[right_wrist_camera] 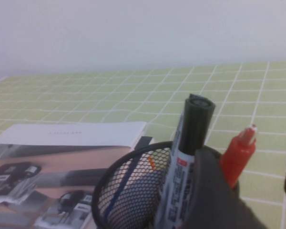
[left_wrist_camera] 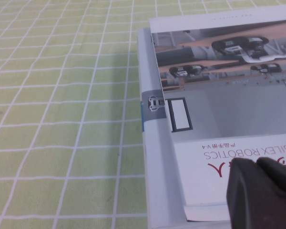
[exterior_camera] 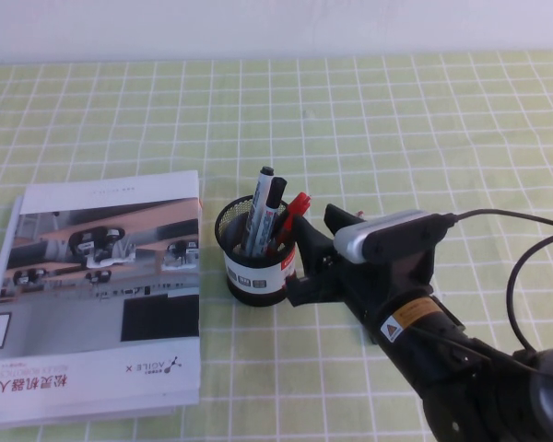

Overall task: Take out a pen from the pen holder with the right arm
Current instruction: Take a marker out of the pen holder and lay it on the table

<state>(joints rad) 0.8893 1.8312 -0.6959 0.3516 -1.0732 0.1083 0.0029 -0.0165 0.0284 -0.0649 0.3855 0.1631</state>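
From the high view, the right gripper [exterior_camera: 311,250] sits against the right side of the round black mesh pen holder [exterior_camera: 253,272], near the middle of the table. Its jaws are spread wide, one finger above the rim and one low by the holder's wall. The red-capped pen [exterior_camera: 296,210] leans out of the holder toward the gripper, just in front of its fingers; two black-capped markers [exterior_camera: 262,198] stand beside it. A glossy printed manual [exterior_camera: 101,295] lies to the holder's left on the green-and-white checked cloth [exterior_camera: 396,120], with a plain white wall [exterior_camera: 276,28] behind

In the left wrist view, the left gripper [left_wrist_camera: 258,168] hovers over a corner of the manual [left_wrist_camera: 219,95], its dark fingertips pressed together with nothing between them

In the right wrist view, the red-capped pen [right_wrist_camera: 238,152] rises between the parted fingers [right_wrist_camera: 209,195], untouched, still in the holder [right_wrist_camera: 128,191]; one black-capped marker [right_wrist_camera: 193,129] stands just beside it
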